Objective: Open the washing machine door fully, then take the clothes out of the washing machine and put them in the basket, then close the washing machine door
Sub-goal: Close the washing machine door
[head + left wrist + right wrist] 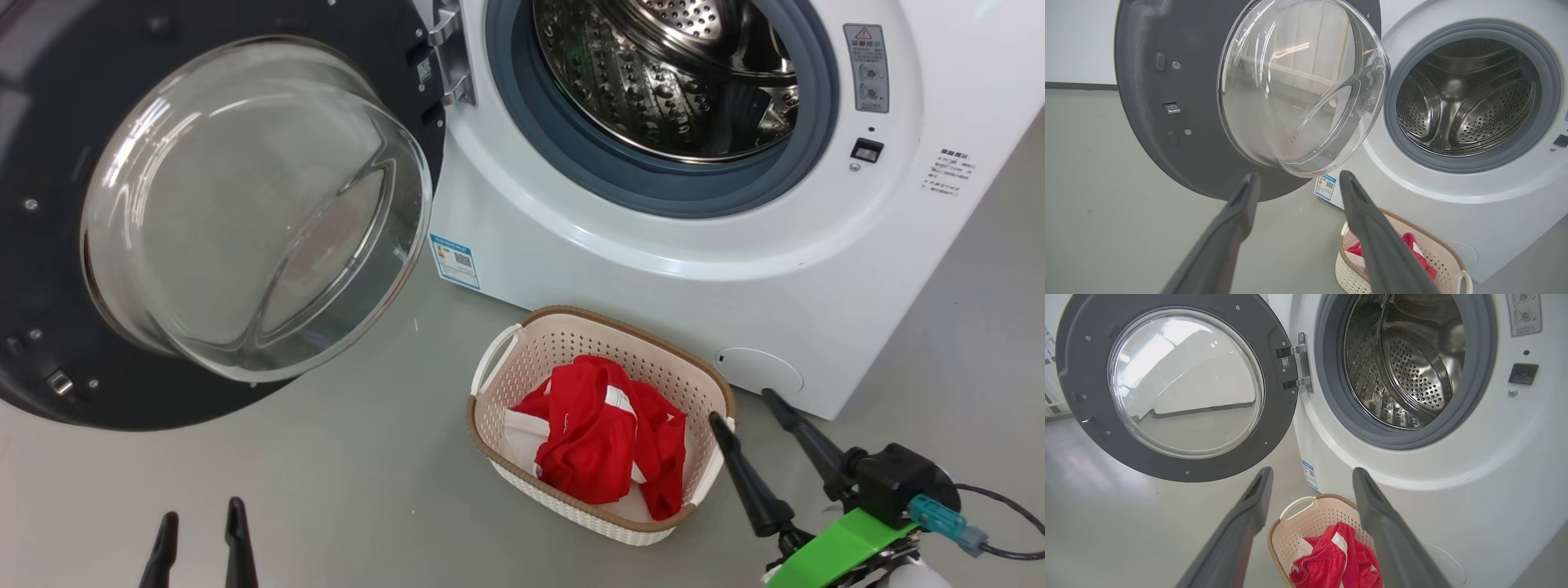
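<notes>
The washing machine [735, 269] stands with its door [212, 212] swung wide to the left, the glass bowl bulging toward me. Its steel drum [669, 73] looks bare inside. The red and white clothes [604, 437] lie in the cream basket [490, 445] on the floor just in front of the machine. My right gripper [743, 408] is open, its fingers beside the basket's right rim, nothing between them. My left gripper [202, 514] is open at the lower left, apart from everything. The door [1216, 102], the basket [1347, 269], the drum [1404, 363] and the clothes [1331, 563] also show in the wrist views.
Grey floor [326, 490] spreads around the basket and under the door. A blue sticker [455, 260] sits on the machine's lower front left. The door's hinge [449, 57] is at the opening's left edge. A cable [1004, 506] trails from my right wrist.
</notes>
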Tool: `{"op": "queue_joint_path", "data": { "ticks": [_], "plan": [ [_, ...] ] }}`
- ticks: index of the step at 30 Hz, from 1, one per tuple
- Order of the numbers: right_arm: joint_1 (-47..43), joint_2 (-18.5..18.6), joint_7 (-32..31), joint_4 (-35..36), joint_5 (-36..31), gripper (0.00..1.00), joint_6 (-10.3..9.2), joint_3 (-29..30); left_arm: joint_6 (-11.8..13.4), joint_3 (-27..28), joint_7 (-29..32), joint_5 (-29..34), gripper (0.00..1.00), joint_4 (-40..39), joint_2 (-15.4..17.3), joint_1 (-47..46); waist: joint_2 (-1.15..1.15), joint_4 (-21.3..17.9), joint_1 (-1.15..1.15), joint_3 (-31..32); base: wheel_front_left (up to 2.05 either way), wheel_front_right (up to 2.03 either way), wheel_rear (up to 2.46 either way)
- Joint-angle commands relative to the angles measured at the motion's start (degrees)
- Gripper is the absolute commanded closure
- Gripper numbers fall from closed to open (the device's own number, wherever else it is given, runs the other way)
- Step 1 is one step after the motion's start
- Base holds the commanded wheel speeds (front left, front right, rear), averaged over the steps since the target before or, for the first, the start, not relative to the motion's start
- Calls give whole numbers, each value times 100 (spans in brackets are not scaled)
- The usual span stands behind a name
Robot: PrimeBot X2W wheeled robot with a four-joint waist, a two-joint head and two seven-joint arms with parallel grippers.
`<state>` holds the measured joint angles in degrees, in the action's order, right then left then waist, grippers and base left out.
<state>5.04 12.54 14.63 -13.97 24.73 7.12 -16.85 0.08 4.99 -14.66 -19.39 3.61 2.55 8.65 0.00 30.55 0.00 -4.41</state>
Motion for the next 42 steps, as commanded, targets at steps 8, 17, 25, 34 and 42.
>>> {"op": "queue_joint_path", "data": {
  "ticks": [8, 17, 25, 34, 42],
  "plan": [
    [391, 81, 37, -22, 125, 0, 36, -359, 172, 261, -34, -153, 0, -353, 32, 149, 0, 38, 0, -8, 0, 0, 0],
    [371, 84, 37, -32, 166, 0, 36, -342, 29, 320, -34, -465, 80, -574, 32, 38, 0, 25, 0, 17, 0, 0, 0],
    [219, 4, 37, 24, 127, 0, 36, -168, -541, 1373, -34, -910, 100, -1545, 32, -908, 0, 3, 0, -14, 0, 0, 0],
    [95, 35, 37, 133, 36, 0, 36, 38, -753, 2449, -34, -1544, 100, -1177, 1184, -2891, 0, -20, 0, -198, 0, 0, 0],
    [44, 65, 37, 234, -50, 0, 36, 133, -756, 2122, 146, -3082, 100, 1422, 2730, -4492, 0, -38, 0, -418, 0, 0, 0]
  ]
}}
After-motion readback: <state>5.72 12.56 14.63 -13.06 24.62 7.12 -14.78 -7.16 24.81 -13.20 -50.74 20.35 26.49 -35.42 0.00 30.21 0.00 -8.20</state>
